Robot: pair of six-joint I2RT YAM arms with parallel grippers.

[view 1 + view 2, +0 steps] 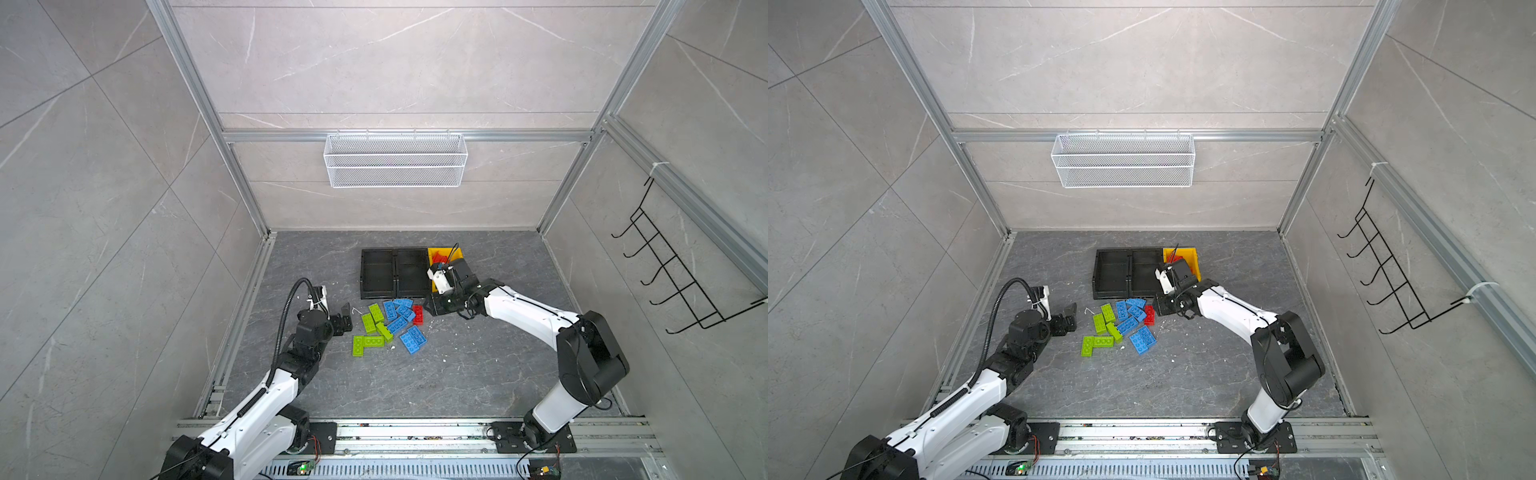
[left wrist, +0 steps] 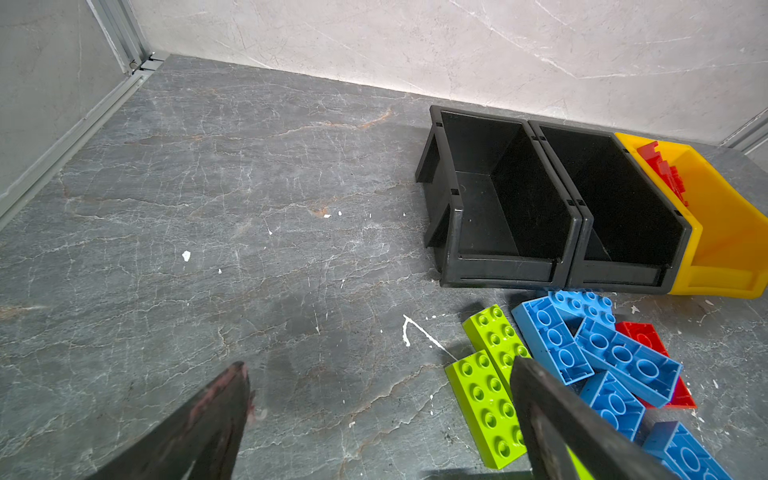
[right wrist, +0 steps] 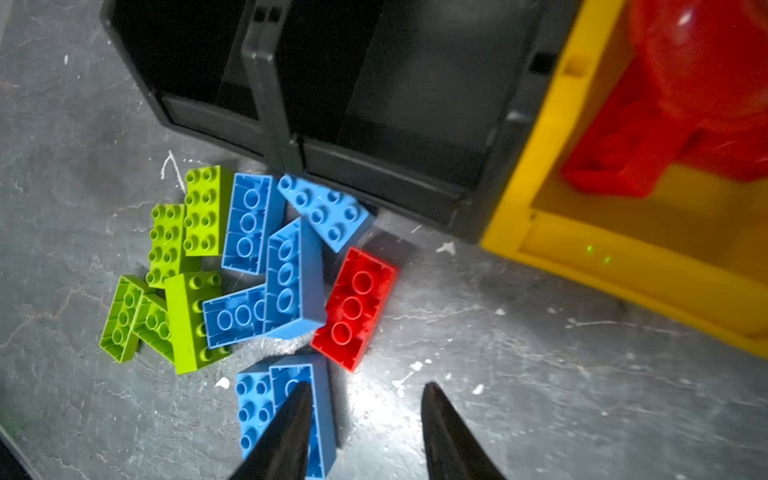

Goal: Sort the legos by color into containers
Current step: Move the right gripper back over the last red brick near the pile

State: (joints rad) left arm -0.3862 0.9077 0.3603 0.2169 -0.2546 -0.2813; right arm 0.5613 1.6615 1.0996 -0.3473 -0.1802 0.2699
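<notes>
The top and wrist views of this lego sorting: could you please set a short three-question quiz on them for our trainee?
1. True or false: both black bins are empty.
2. Which colour already lies in the yellow bin? A green, B blue, C red.
3. How many red bricks show outside the bins?
Key: 1 true; 2 C; 3 one.

The left arm (image 1: 266, 399) and right arm (image 1: 528, 311) have white shells, black joints and tapered black fingers (image 3: 286, 432).
</notes>
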